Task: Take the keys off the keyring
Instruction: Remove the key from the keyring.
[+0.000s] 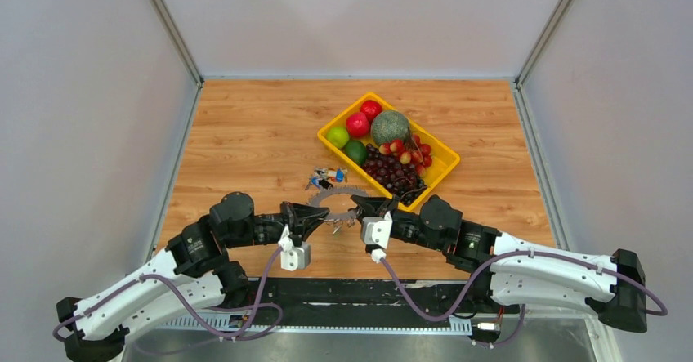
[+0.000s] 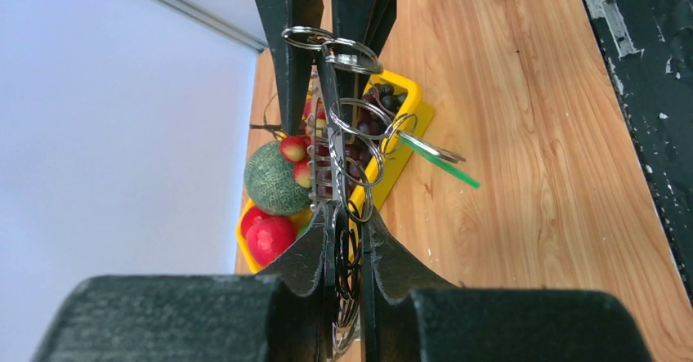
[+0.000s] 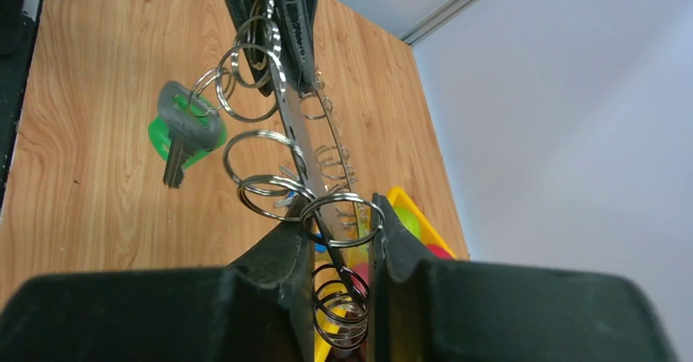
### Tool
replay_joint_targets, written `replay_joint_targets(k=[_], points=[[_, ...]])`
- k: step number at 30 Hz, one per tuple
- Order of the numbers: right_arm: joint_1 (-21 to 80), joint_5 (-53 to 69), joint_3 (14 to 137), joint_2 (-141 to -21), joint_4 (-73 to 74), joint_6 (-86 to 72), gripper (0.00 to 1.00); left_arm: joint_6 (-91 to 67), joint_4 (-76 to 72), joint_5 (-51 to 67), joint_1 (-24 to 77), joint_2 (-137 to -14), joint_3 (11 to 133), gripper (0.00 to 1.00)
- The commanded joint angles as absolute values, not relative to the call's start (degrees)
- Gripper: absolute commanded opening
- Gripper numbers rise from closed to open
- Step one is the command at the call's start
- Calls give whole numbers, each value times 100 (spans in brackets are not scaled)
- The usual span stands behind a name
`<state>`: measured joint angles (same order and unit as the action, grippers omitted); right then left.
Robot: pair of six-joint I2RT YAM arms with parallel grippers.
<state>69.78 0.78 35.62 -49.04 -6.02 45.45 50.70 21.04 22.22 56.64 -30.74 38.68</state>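
**Both pincers on the ring**

I see the keyring [image 3: 298, 143] stretched between my two arms, over the middle of the tabletop [image 1: 245, 133] toward its near edge, just short of the yellow tray's [image 1: 444, 170] near corner. My left gripper [image 2: 347, 215] is pinched tight on the ring. My right gripper [image 3: 343, 207] has its jaws narrowed onto the band and its small split rings. Small empty split rings bristle along the far arc, and a green tag [image 2: 445, 166] dangles below.
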Motion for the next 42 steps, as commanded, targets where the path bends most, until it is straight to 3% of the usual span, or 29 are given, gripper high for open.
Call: replay_joint_targets(k=[1, 12, 16, 24, 31, 42], points=[[6961, 5, 3927, -5004, -624, 4740, 0, 5210, 1602, 2525, 5692, -2899, 3874, 3], [7039, -728, 3862, -4674, -1026, 5861, 0, 3919, 1566, 2287, 5688, -2477, 3894, 59], [7053, -1014, 3847, -4667, -1210, 6298, 0, 3045, 1531, 2164, 5690, -2192, 3884, 69], [7041, -685, 3946, -4596, -1106, 6359, 0, 2693, 1849, 1943, 5694, -1903, 3990, 72], [7026, -281, 3987, -4362, -791, 5865, 0, 5035, 2518, 2655, 5689, -2528, 4718, 50], [6863, 98, 4298, -4317, -166, 5235, 0, 7326, 3249, 3101, 5785, -3649, 5739, 52]])
